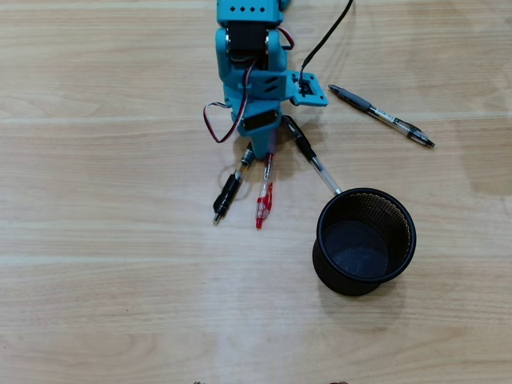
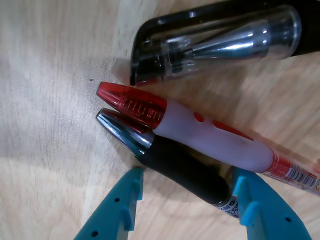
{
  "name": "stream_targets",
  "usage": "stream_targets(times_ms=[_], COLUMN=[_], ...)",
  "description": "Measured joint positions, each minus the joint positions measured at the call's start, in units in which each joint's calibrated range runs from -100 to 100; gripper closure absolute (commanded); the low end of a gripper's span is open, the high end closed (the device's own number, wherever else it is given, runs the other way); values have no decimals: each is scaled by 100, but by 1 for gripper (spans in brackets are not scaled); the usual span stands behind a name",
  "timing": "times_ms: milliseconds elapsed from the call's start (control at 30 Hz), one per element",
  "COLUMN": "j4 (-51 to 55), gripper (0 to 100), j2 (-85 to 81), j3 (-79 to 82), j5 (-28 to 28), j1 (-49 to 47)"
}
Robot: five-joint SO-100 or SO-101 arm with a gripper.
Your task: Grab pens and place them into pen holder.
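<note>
Looking from left to right in the overhead view, we see a black pen [image 1: 227, 195], a red pen [image 1: 264, 196], another black pen [image 1: 312, 158] touching the pen holder [image 1: 365, 242], and a fourth pen [image 1: 381, 116] apart. Our gripper [image 2: 185, 200] is spread open around the first black pen.

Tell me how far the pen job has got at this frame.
Nothing is done: the pen holder looks empty. All four pens lie on the table. In the wrist view the open gripper straddles a black pen beside the red pen, not yet closed. Every pen is left.
</note>
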Motion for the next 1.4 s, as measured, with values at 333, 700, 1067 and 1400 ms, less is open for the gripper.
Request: stream_targets(times_ms=[333,700,1067,1400], j4=[-95,86,1335,1714], gripper=[98,98,98,98], j2=[161,110,-1227,-1236], j3=[-124,-425,-2771,-4320], j5=[-151,-282,-1116,-2968], j1=[160,203,144,-591])
